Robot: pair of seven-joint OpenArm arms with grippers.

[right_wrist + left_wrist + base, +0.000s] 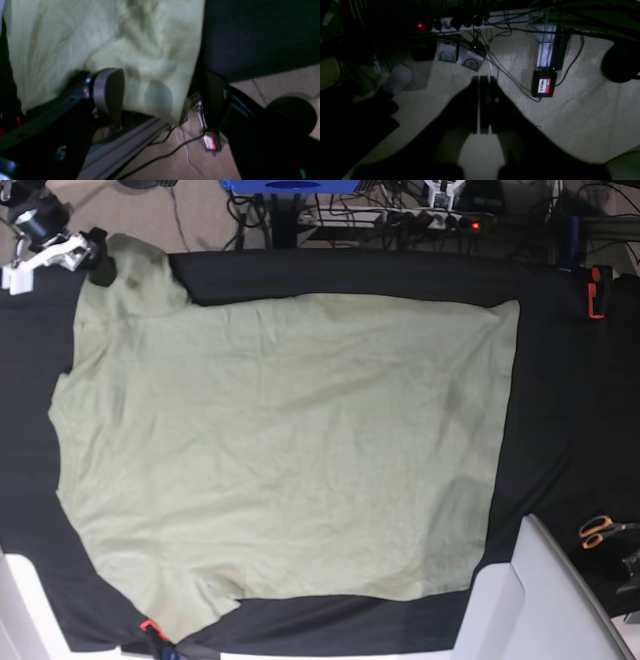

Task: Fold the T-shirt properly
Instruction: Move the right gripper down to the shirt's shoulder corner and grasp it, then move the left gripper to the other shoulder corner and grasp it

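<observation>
The T-shirt (pixel 280 450) lies spread flat on the surface (pixel 560 410), which is covered in black cloth. The garment fills most of the surface from the left edge to a straight edge well short of the right edge. One sleeve reaches to the far-left corner; the other sleeve lies at the near-left corner. The fabric shows fine wrinkles and a few darker patches toward the near-right area.

In the base view, a pair of scissors with orange handles (pixel 598 530) rests near the right edge of the surface. A red and black clamp (pixel 596 290) sits near the far-right corner. A pale arm housing (pixel 545 595) crosses the near-right corner.

The left gripper (pixel 483 82) hangs off the surface, above beige carpet (pixel 582 117). Its jaws are closed, the two inner faces pressed together with only a thin line between them, and nothing is held. A small black box with a red name label (pixel 543 85) lies on the carpet just right of the jaws, with cables running to it.

The right gripper (pixel 162 97) is positioned at a hanging edge of the T-shirt, in the right wrist view. Its jaws stand apart, with pale green fabric showing in the gap between them. Whether either jaw touches the fabric cannot be determined from this blurred view.
</observation>
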